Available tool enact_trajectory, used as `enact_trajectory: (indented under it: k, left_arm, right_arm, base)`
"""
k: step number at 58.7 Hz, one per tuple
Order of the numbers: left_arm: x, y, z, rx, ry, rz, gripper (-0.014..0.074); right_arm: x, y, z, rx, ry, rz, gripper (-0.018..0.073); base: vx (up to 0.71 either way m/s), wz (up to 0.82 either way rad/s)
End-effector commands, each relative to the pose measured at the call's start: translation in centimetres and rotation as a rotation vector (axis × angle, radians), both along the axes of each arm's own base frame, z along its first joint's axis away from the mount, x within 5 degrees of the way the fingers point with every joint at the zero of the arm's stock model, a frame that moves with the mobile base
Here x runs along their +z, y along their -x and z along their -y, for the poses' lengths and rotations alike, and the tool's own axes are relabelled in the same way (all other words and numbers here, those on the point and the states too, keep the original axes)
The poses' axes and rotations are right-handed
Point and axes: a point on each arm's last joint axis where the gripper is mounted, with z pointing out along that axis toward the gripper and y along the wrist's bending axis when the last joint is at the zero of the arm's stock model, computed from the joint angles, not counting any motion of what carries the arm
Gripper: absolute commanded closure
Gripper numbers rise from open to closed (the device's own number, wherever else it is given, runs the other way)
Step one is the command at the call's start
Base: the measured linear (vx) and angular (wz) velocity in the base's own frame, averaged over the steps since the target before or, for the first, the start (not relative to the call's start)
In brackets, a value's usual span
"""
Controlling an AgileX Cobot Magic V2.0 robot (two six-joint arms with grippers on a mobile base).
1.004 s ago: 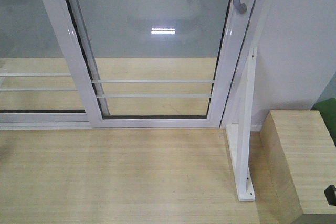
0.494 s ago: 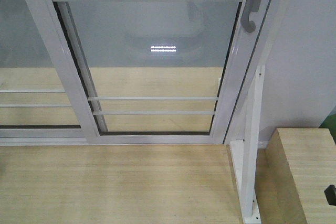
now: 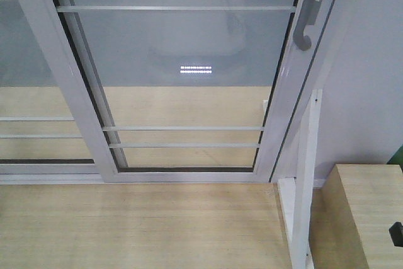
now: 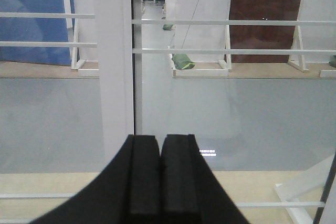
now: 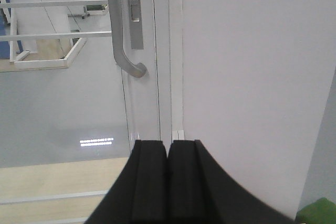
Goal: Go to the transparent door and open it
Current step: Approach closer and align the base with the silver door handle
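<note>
Front view, white-framed transparent door, grey handle

transparent door straight ahead, pull handle on its right edge, wall right of it

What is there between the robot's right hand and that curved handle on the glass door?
Nothing. In the right wrist view, only open air separates the shut right hand from the handle, with the door's white frame behind.

Left tool, right tool: matte black, blocky, flared base
</note>
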Motion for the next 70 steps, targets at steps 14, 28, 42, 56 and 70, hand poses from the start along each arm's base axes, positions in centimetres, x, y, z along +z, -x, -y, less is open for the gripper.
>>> enact_trajectory:
  k: [14,28,42,56,70]
  left_arm:
    - [-0.32,-0.10,-0.03,0.003,0.022,0.052,0.0602]
    - [-0.32,-0.10,-0.03,0.003,0.022,0.052,0.0602]
    - [-0.32,-0.10,-0.03,0.003,0.022,0.052,0.0602]
    - [-0.32,-0.10,-0.03,0.003,0.022,0.052,0.0602]
    - [-0.32,-0.10,-0.03,0.003,0.022,0.052,0.0602]
  right_arm:
    - [0.43,-0.01,0.04,-0.007,0.008,0.084,0.0567]
    - [0.43,-0.01,0.04,-0.007,0.008,0.084,0.0567]
    - [0.43,-0.01,0.04,-0.007,0.008,0.084,0.0567]
    - [0.43,-0.01,0.04,-0.007,0.008,0.084,0.0567]
    - [0.43,-0.01,0.04,-0.007,0.008,0.084,0.0567]
  base:
    - [0.06,0.00]
    - [0.07,0.01]
    - [0.06,0.01]
    - [0.05,0.00]
    - [0.03,0.00]
